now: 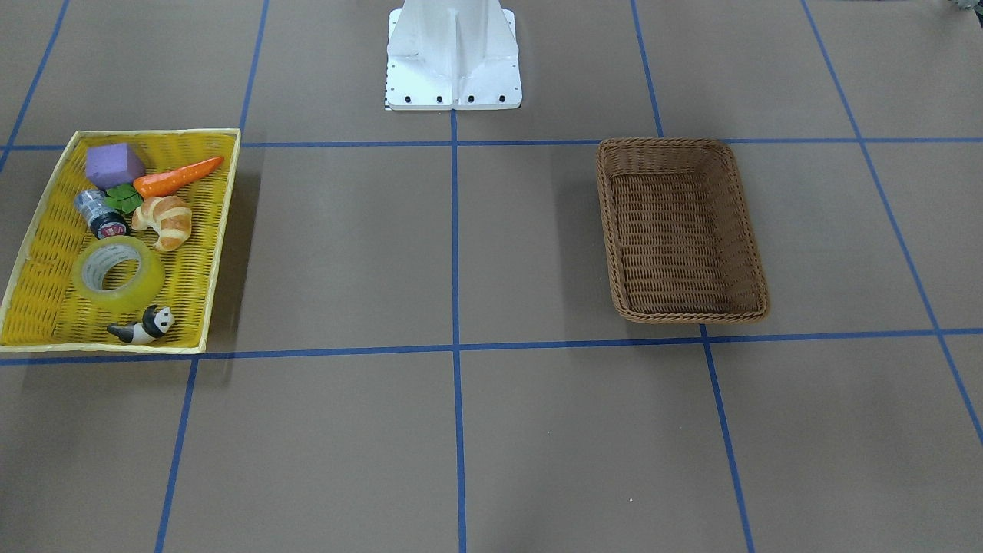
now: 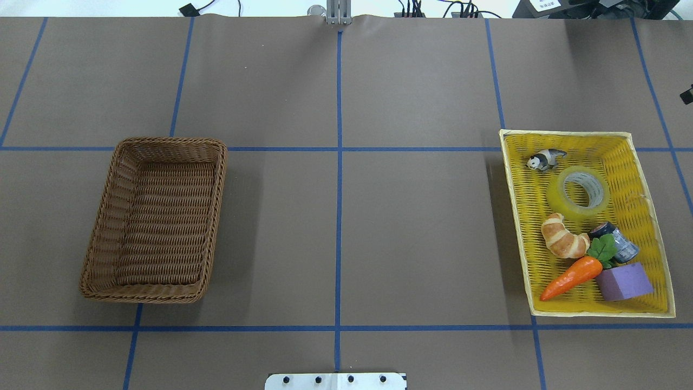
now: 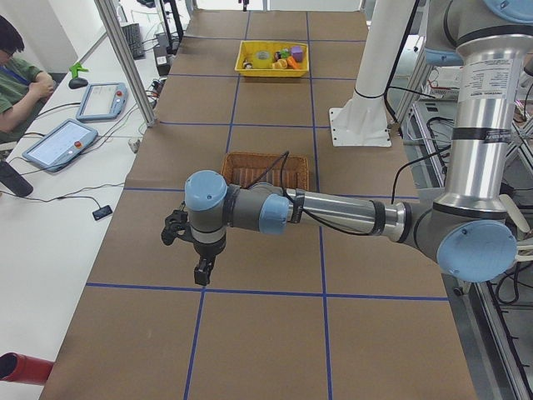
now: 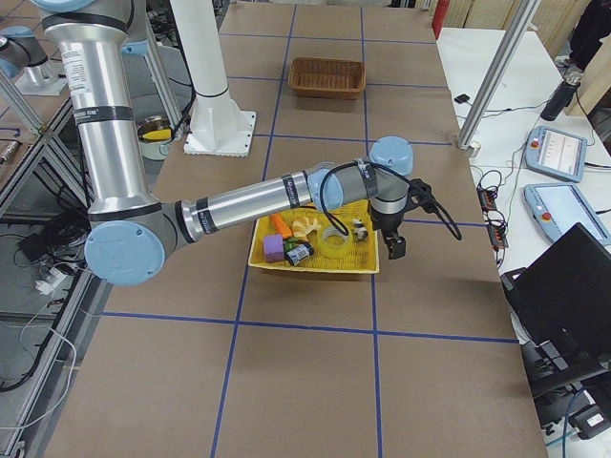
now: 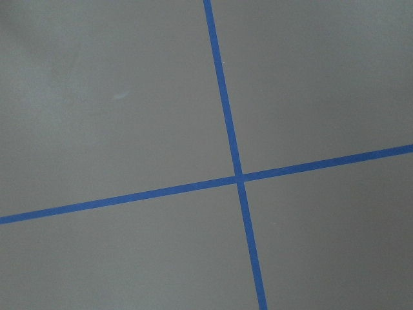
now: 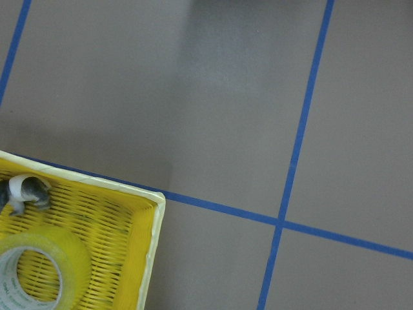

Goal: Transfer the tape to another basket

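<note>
Tape (image 2: 563,198) lies in yellow tray (image 2: 566,133); basket (image 2: 106,216) well apart.

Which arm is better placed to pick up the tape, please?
Right: the right gripper hangs beside the yellow tray holding the tape; the left gripper hovers far off, by the basket.

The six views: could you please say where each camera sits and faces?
Front-facing: across the table, facing the robot, looking down; tray left, basket right; only the base shows.
Overhead: behind the robot, looking forward and down; base edge at bottom.
Exterior left: table's left end, looking along it; left arm near.
Exterior right: table's right end, looking along it; right arm near.
Left wrist: down on blue lines; no body.
Right wrist: down on tray corner and tape; no body.
Shared: front-facing and overhead show tray and basket, mirrored.
</note>
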Controlling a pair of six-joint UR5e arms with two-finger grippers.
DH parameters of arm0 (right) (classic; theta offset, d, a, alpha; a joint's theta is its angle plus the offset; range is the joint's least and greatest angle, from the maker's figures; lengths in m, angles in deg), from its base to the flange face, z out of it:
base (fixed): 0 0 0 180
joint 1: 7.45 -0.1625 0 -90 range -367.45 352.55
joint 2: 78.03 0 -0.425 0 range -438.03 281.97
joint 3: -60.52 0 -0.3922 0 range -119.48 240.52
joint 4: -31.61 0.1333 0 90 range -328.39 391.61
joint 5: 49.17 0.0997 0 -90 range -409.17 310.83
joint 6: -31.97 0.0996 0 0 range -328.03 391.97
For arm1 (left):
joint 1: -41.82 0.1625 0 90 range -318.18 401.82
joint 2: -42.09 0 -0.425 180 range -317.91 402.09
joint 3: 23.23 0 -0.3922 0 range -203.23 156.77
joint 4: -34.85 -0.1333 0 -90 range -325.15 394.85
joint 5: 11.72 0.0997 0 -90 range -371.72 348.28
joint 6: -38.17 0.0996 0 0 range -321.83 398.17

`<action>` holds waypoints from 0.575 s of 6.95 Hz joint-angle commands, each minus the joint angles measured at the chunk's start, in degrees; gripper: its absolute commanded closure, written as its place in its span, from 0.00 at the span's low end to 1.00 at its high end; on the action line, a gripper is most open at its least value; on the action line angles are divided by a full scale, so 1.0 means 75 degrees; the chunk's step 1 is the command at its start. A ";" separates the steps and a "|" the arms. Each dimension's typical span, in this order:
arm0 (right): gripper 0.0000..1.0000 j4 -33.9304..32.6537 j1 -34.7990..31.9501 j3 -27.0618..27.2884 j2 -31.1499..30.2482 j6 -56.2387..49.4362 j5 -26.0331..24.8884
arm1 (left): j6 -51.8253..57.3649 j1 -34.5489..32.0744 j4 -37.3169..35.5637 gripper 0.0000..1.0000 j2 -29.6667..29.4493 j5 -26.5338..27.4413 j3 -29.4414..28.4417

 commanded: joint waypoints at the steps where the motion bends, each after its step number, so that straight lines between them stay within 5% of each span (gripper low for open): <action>1: 0.00 0.0077 0.0721 0.0026 0.0018 -0.0057 0.0433 | 0.0000 0.0000 0.0000 0.01 0.0021 0.0005 0.0028; 4: 0.00 -0.0016 0.1460 -0.0183 -0.0099 -0.0023 0.0409 | 0.0000 0.0000 0.0000 0.01 0.0032 -0.0007 0.0028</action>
